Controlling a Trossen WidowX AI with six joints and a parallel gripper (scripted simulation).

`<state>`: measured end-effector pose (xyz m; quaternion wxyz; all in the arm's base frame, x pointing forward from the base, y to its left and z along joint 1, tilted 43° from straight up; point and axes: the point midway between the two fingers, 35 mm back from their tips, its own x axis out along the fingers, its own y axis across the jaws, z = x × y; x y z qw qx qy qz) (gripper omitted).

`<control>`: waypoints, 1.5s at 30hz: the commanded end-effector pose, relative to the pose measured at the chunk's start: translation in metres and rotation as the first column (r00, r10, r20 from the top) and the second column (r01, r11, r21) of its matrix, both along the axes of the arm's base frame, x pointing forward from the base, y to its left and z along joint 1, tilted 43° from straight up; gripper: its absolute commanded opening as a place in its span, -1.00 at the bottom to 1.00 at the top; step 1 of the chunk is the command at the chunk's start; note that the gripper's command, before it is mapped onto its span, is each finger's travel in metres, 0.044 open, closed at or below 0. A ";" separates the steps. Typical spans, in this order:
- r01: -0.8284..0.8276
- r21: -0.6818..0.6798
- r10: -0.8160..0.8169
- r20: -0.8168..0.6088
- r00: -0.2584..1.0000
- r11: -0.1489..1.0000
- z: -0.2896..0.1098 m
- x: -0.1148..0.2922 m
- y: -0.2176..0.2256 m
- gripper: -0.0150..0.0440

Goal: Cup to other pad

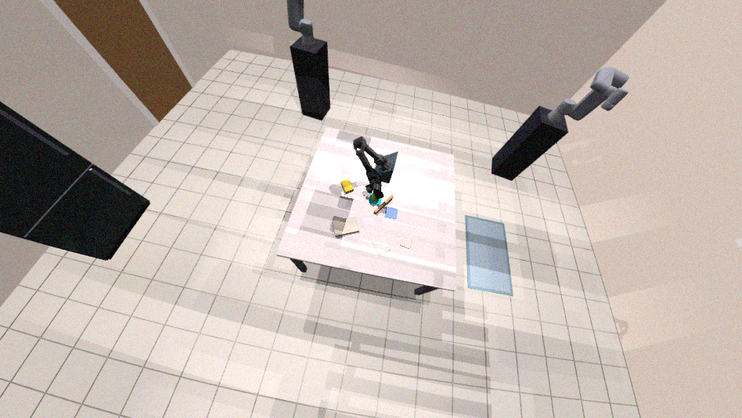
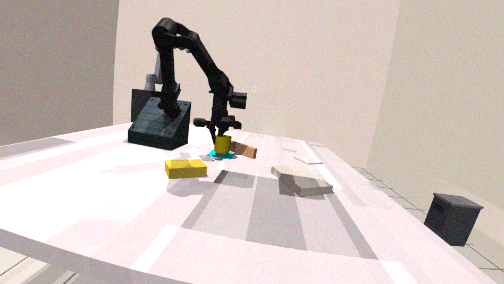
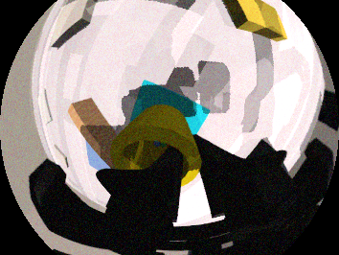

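The yellow cup (image 2: 222, 143) (image 3: 135, 143) stands upright over the cyan pad (image 2: 219, 155) (image 3: 192, 114) (image 1: 378, 200), at or just above its surface; I cannot tell if it touches. My gripper (image 2: 220, 133) (image 3: 186, 138) (image 1: 374, 192) comes down from above and is shut on the cup's rim. The light blue pad (image 1: 390, 212) (image 3: 95, 157) lies a short way off, beyond a wooden block (image 2: 244, 149) (image 1: 383, 203) (image 3: 84, 116). The marbles inside the cup are hidden.
A yellow block (image 2: 185, 167) (image 1: 347, 186) (image 3: 255, 14) lies in front of the pad. A beige slab (image 2: 301, 180) (image 1: 346, 225) and thin flat tiles (image 2: 308, 160) lie farther along the table. The arm's dark base (image 2: 160, 123) stands behind.
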<state>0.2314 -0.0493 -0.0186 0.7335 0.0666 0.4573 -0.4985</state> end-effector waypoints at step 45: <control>-0.002 0.001 0.002 -0.006 1.000 1.000 0.015 -0.002 0.016 0.01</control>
